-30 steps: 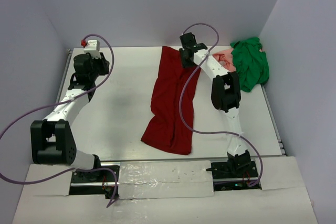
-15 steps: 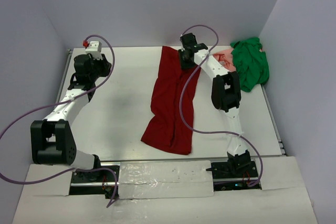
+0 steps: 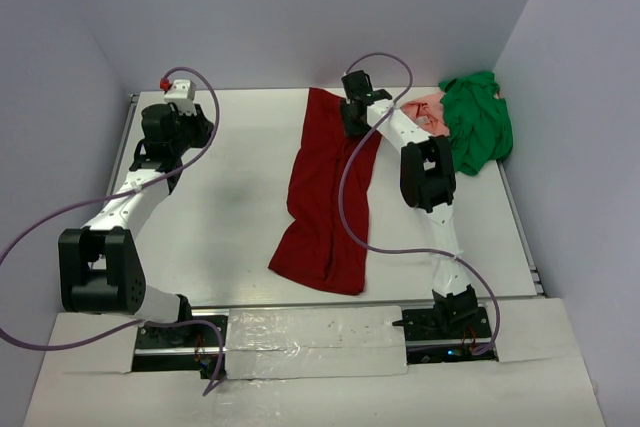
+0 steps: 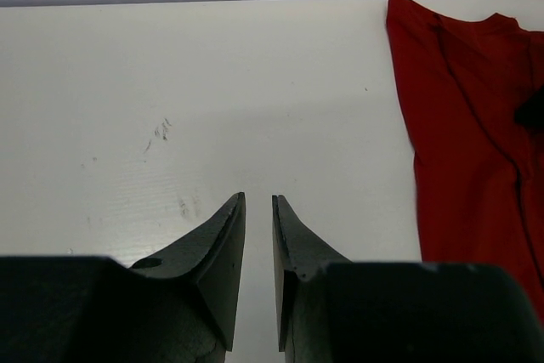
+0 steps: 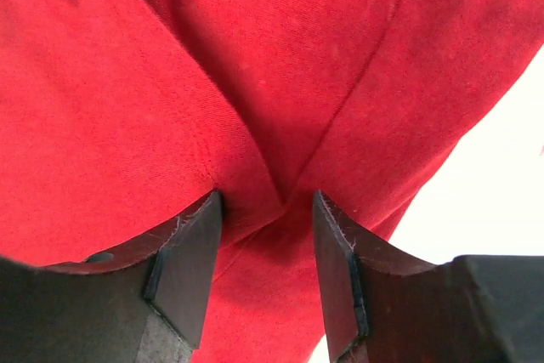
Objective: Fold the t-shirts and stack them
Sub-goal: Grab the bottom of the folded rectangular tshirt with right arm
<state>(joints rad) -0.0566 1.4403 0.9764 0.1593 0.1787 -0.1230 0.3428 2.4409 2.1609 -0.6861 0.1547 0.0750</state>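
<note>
The maroon t-shirt [image 3: 325,197] lies as a long, narrow strip down the middle of the table, also seen in the left wrist view [image 4: 476,125]. My right gripper [image 3: 350,119] is down on its far end, open. In the right wrist view the jaws [image 5: 268,210] straddle a raised crease of the maroon cloth [image 5: 255,57]. The green t-shirt [image 3: 478,122] is heaped in the far right corner on top of the salmon-pink one [image 3: 428,107]. My left gripper [image 3: 188,129] hovers at the far left over bare table. Its fingers [image 4: 258,201] show only a thin slit and hold nothing.
Purple walls close in the white table [image 3: 230,207] at the back and both sides. The right arm's purple cable [image 3: 345,197] hangs over the maroon shirt. A raised rail [image 3: 520,217] runs along the table's right edge.
My right gripper has moved straight down onto the far end of the maroon shirt. The left arm and the shirts have not moved.
</note>
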